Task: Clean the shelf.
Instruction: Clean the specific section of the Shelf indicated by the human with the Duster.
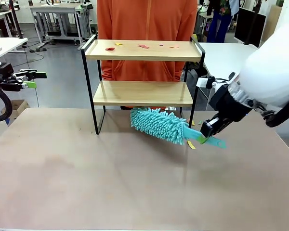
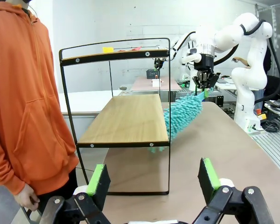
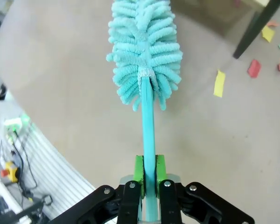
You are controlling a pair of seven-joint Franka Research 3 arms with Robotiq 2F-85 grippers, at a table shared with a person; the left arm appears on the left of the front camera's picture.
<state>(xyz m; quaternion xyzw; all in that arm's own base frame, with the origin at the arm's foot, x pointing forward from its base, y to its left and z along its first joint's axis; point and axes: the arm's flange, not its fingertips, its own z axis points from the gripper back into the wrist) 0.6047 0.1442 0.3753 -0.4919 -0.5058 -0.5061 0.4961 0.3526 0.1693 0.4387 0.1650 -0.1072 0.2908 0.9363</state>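
Pinching flat-handled fluffy teal duster (image 1: 156,124), right fingers (image 3: 139,169) beside wooden shelf (image 1: 139,94).

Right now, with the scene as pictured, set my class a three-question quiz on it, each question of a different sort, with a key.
1. True or false: the right gripper is shut on the handle of the teal microfibre duster.
2. Where on the shelf do the coloured paper scraps lie? A: top board only. B: lower board only. C: both boards.
3. Fill in: the left gripper, off to the table's side, is ___.
Key: 1 true; 2 A; 3 open.
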